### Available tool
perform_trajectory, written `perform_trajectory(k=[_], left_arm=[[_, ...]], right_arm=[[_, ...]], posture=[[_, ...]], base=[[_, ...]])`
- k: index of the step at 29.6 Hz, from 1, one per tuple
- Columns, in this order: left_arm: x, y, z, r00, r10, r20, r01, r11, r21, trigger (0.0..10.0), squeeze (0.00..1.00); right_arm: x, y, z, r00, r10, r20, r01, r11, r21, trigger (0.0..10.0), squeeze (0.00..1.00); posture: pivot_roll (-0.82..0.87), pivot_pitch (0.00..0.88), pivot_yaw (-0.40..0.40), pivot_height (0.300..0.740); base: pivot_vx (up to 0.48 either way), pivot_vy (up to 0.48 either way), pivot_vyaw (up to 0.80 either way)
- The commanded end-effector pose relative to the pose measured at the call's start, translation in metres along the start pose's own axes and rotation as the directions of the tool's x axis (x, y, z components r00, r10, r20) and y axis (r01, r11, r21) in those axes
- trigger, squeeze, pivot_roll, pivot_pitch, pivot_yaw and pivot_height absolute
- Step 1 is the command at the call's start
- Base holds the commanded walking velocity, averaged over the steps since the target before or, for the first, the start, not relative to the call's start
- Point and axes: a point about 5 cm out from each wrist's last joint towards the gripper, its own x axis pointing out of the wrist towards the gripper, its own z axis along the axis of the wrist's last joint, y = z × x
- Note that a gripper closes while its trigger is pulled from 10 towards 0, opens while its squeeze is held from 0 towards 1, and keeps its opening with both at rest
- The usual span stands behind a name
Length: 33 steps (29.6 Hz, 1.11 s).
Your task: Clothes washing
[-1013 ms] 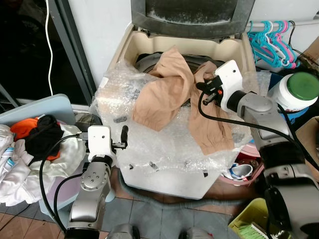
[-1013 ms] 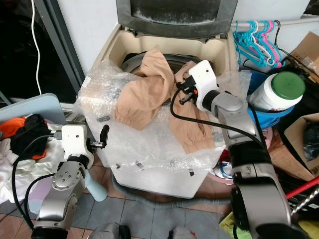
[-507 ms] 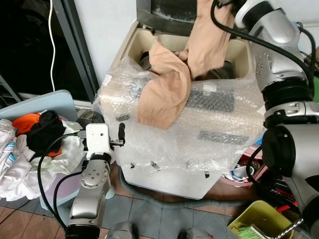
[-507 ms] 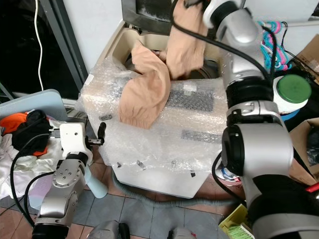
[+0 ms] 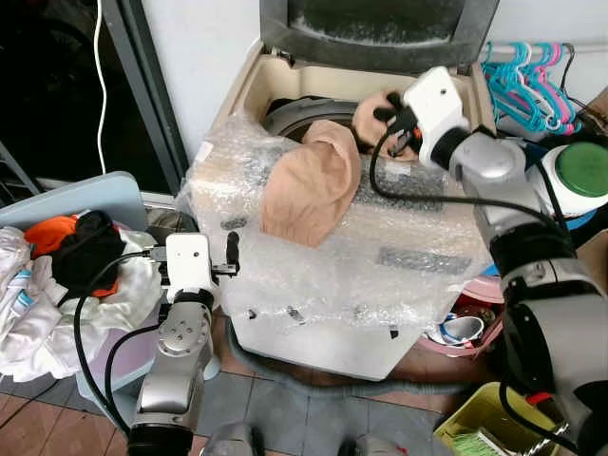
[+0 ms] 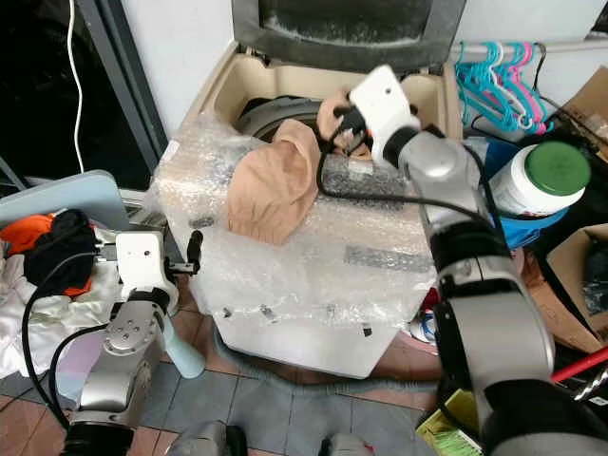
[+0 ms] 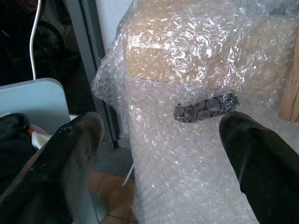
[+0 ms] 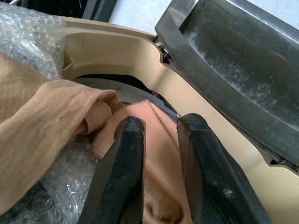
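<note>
Tan garment point(image 5: 313, 185) draped over the bubble-wrapped washing machine point(image 5: 380, 275) rim, one end in the drum under the right end effector point(image 8: 161, 140), whose fingers are parted at the cloth; left end effector point(image 7: 163, 140) spread wide, low beside the machine's front, near the laundry pile point(image 5: 57, 275).

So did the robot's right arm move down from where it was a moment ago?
Yes. The right end effector was up high in front of the open lid; now it has dropped to the washer's opening, with the tan cloth between its fingers.
</note>
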Motion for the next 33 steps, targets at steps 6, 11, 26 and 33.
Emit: perform_trajectory(k=[6,11,26,33], left_arm=[[-0.002,0.002,-0.003,1.0,-0.003,-0.01,0.003,1.0,0.014,10.0,0.0],[-0.003,0.001,-0.004,1.0,-0.014,-0.015,0.014,1.0,0.016,10.0,0.0],[-0.003,0.0,-0.003,1.0,-0.023,-0.017,0.023,1.0,0.019,10.0,0.0],[-0.003,0.0,-0.004,1.0,-0.023,-0.019,0.024,1.0,0.017,10.0,0.0]], right_arm=[[-0.014,0.028,0.023,0.948,0.195,0.251,-0.244,0.952,0.182,10.0,1.0],[-0.013,0.056,0.014,0.939,0.228,0.258,-0.287,0.932,0.221,10.0,1.0],[0.007,0.104,-0.023,0.971,0.233,-0.054,-0.216,0.951,0.221,0.0,0.0],[0.008,0.09,-0.027,0.986,0.112,-0.119,-0.094,0.984,0.152,0.0,0.0]], posture=[[-0.04,0.0,0.007,0.74],[-0.05,0.0,0.013,0.74],[-0.04,0.0,0.009,0.74],[-0.04,0.0,0.009,0.74]], base=[[0.0,0.0,0.0],[0.0,0.0,0.0],[0.0,0.0,0.0],[0.0,0.0,0.0]])
